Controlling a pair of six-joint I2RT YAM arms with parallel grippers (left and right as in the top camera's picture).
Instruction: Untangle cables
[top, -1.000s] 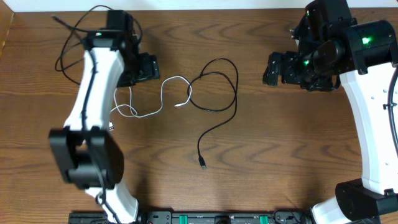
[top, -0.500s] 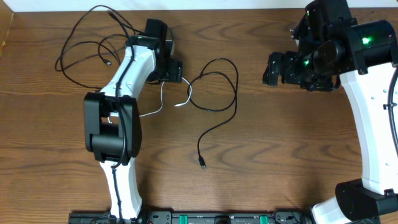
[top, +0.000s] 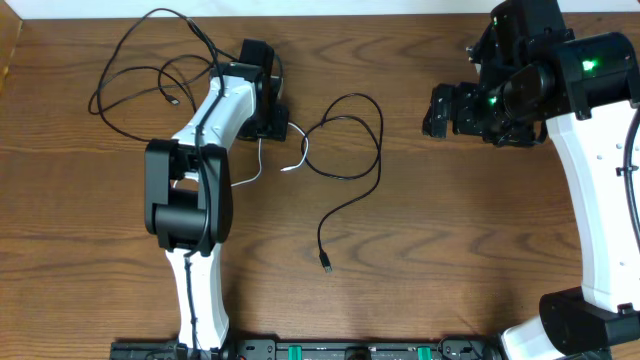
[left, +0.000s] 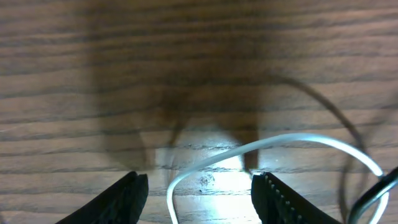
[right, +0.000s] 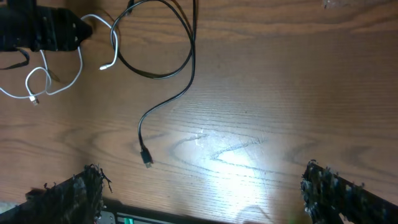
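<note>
well, my left claw (left: 200, 202) stands wide above the wooden table (left: 186, 50). the white cable (left: 280, 140) arches across between its 2 fingers (left: 127, 196), not pinched. from overhead, that claw (top: 270, 125) sits over the white cable's (top: 304, 148) upper bend. just past it toward my right side, 1 black cable (top: 378, 150) makes a loop, its plug (top: 327, 267) lying closer to my base. the other black cable (top: 130, 60) sprawls behind my left arm (top: 215, 110), apart from both. my right claw (right: 205, 199) is wide too, gripping nothing. the black cable (right: 189, 62) and white cable (right: 114, 43) lie off to the left of it.
</note>
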